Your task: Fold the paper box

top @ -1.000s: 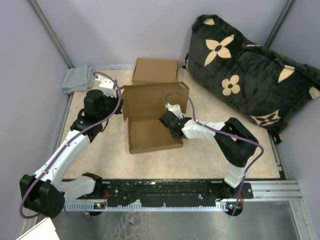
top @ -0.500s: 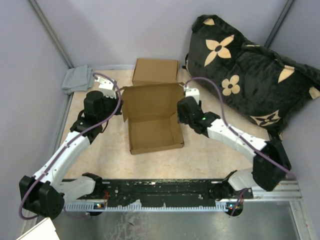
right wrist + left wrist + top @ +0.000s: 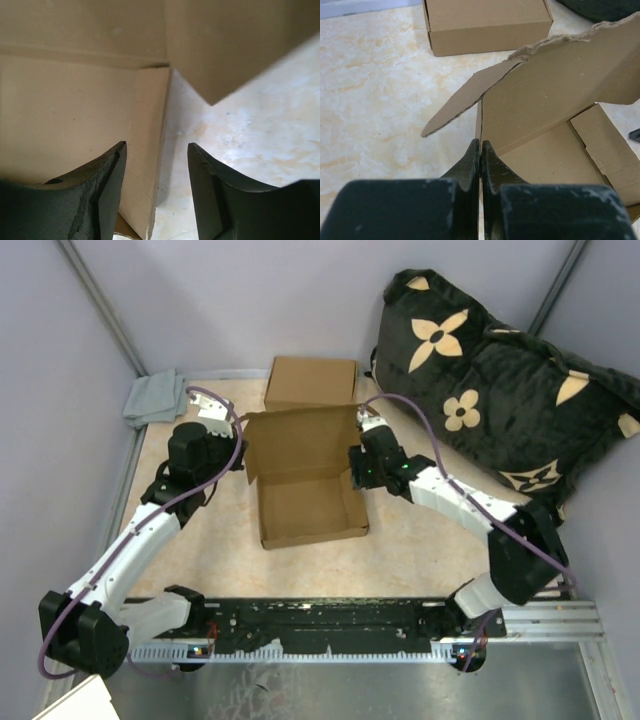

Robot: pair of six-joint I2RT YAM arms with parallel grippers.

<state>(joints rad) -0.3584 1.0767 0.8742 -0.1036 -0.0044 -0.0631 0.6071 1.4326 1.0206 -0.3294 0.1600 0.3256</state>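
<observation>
**Open cardboard box on the marbled desk, one tool shut at its left wall, the other parted over its right wall**

The paper box (image 3: 305,508) lies in the middle of the desk (image 3: 200,550), between the two arms. It is plain brown corrugated cardboard, matt and unprinted. Its shallow rectangular tray sits flat and its lid (image 3: 305,440) stands up from the far edge. The lid's top edge is ragged where the cardboard was torn. A pointed side flap (image 3: 462,107) juts from the lid's left end, and another angled flap (image 3: 225,45) hangs off its right end.

The left tool (image 3: 480,146) is fully closed. Its dark, scuffed fingers are pressed flat together right at the upright edge of the box's left rear corner. Whether cardboard is nipped between them cannot be told.

The right tool (image 3: 157,146) stands about half parted and grips nothing. Its worn black fingers (image 3: 107,175) are on either side of the box's low right wall (image 3: 150,150), one above the tray floor and one above the desk.

The desk top is smooth, cream stone-look with tan veining. Behind the open box, just beside its lid, sits a second cardboard box (image 3: 311,380), closed and crisp-edged. A crumpled grey cloth (image 3: 153,398) lies in the far left corner. At the far right slumps a plush black cushion (image 3: 490,380) patterned with tan four-petalled flowers and pointed star shapes.
</observation>
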